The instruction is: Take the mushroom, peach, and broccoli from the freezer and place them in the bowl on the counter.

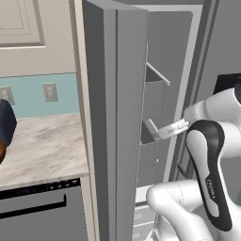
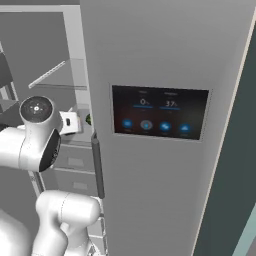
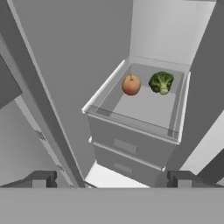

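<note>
- Left base view: freezer (image 1: 160, 84) stands with its grey door swung open toward the camera, shelves inside the compartment behind it. White arm rises at lower right and reaches into the opening. Counter (image 1: 42, 146), beige marbled, lies to the left with a dark dishwasher front (image 1: 37, 207) beneath it. At the far left edge, a dark blue-grey toaster (image 1: 5, 123) and a sliver of the reddish-brown bowl (image 1: 1, 153) sit on the counter.
- Right base view: wider grey door (image 2: 165, 65) with dark dispenser panel (image 2: 159, 112) takes up the centre and right. Arm enters the freezer compartment on the left, below a clear shelf (image 2: 52, 74). A small green speck at the door's edge may be the broccoli; too small to tell.
- Hand view: gripper (image 3: 112, 180) has jaws spread wide apart, holding nothing, both dark tips low in view. Ahead, a clear-walled shelf tray (image 3: 131, 122) above grey drawers holds the peach (image 3: 131, 85) on the left and the broccoli (image 3: 161, 82) just beside it on the right, apart, both toward the far wall.
</note>
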